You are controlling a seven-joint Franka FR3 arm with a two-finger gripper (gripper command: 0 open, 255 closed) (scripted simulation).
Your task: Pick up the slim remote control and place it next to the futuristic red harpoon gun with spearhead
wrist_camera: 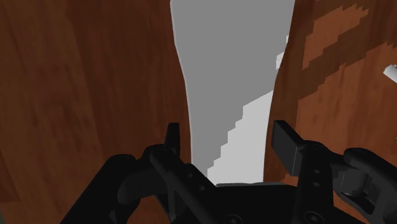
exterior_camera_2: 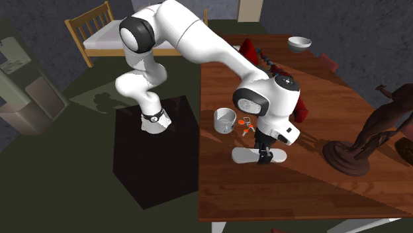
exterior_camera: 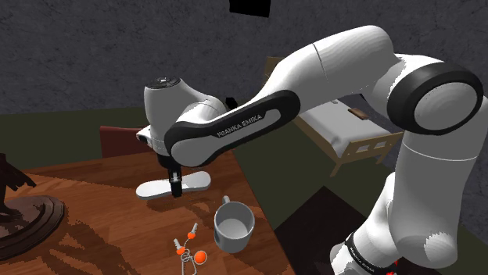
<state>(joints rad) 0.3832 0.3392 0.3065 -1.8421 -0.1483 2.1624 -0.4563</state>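
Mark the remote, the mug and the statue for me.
remote (exterior_camera: pixel 152 190), shoulder view, on its rounded end toward the statue.
mug (exterior_camera: pixel 228 244), shoulder view, on its outer wall.
statue (exterior_camera_2: pixel 344 159), second exterior view, on its round base.

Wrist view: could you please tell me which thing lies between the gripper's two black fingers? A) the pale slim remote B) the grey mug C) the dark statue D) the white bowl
A: the pale slim remote runs lengthwise between the fingers of the gripper, which stand apart on either side of it, over the wooden table.
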